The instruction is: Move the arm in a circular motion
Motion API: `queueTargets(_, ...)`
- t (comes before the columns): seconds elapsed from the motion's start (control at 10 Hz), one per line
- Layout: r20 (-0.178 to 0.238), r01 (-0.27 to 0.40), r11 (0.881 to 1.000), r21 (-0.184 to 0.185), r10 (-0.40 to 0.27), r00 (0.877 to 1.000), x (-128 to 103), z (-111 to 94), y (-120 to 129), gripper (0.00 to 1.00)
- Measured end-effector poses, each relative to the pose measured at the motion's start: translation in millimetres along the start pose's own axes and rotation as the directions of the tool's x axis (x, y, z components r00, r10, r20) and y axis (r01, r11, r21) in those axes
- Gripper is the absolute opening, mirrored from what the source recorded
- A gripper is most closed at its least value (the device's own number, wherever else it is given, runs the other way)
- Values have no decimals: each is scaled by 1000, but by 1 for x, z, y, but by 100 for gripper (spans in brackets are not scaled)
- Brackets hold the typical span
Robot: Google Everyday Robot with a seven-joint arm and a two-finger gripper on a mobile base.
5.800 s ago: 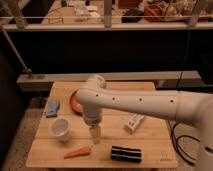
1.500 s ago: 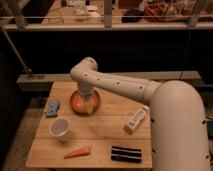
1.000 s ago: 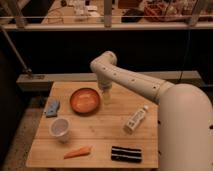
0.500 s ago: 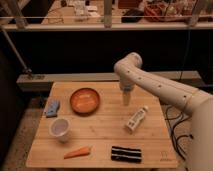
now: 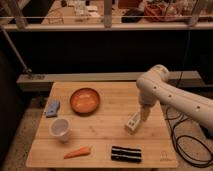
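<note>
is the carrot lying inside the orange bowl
No, the carrot lies on the bare table near its front edge, apart from the orange bowl; the gripper hangs at the right by the white bottle.

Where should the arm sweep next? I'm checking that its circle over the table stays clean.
Probably toward the front edge, then left. The arm bends at the table's right side, its tool hanging well above the table by the white bottle, so it should keep its height.

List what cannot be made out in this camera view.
- Gripper: the pale tip hangs over the right of the table, by the white bottle; its exact height unreadable.
- Arm: its base is cut off by the right edge.
- Black object at the front edge: too blurred to identify.
</note>
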Motion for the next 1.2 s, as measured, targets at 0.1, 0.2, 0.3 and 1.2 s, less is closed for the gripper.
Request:
queueTargets(0.1, 34, 16, 999, -44, -15, 999, 0, -2, 19, 80)
queueTargets(0.2, 61, 43, 996, -83, -38, 997, -5, -4, 32, 80)
queueTargets(0.3, 83, 80, 989, -121, -70, 994, -16, -6, 46, 80)
queueTargets(1.2, 170, 450, 860, -241, -419, 892, -188, -29, 154, 80)
